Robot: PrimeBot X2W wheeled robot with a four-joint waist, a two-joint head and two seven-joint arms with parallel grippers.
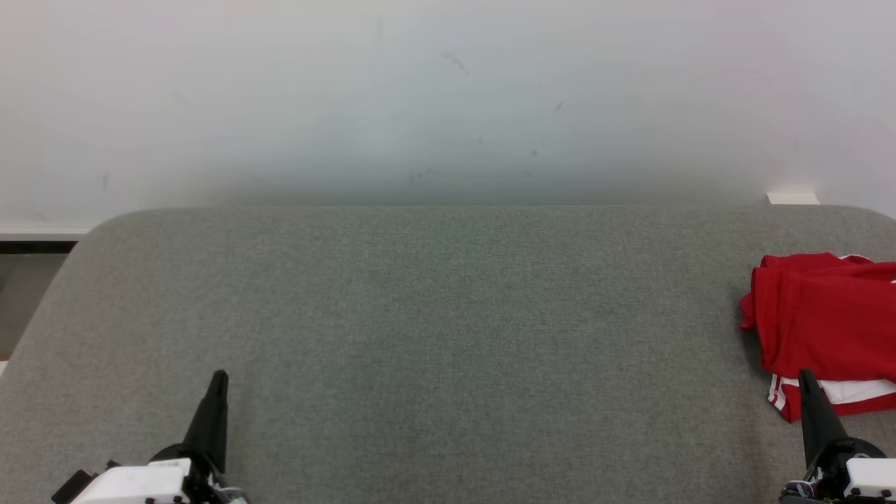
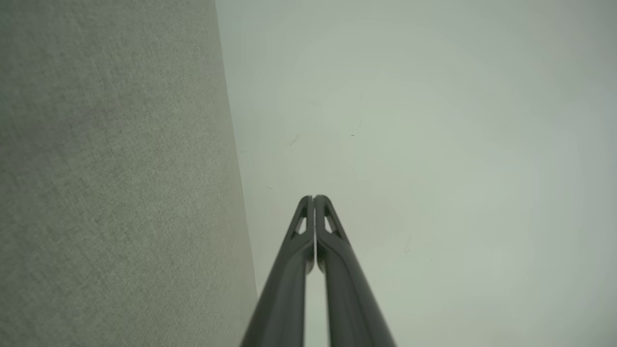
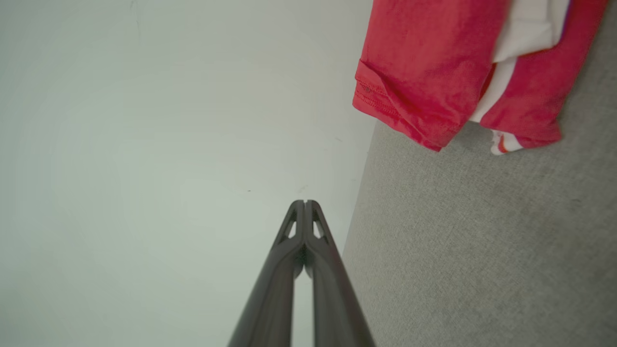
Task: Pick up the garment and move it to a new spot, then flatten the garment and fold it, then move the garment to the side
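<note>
A red garment (image 1: 826,322) with white trim lies folded at the right edge of the grey table (image 1: 434,336), cut off by the frame. In the right wrist view the garment (image 3: 434,62) sits at the top right on the felt. My right gripper (image 1: 805,378) is shut with nothing in it, its tip just in front of the garment's near white-striped hem. The right gripper (image 3: 305,202) shows its fingers pressed together. My left gripper (image 1: 220,378) rests at the lower left, far from the garment. The left gripper (image 2: 313,197) is shut and holds nothing.
A pale wall (image 1: 448,98) rises right behind the table's far edge. The table's rounded left corner (image 1: 105,224) drops to a darker floor strip. A small white object (image 1: 792,198) sits at the far right behind the table.
</note>
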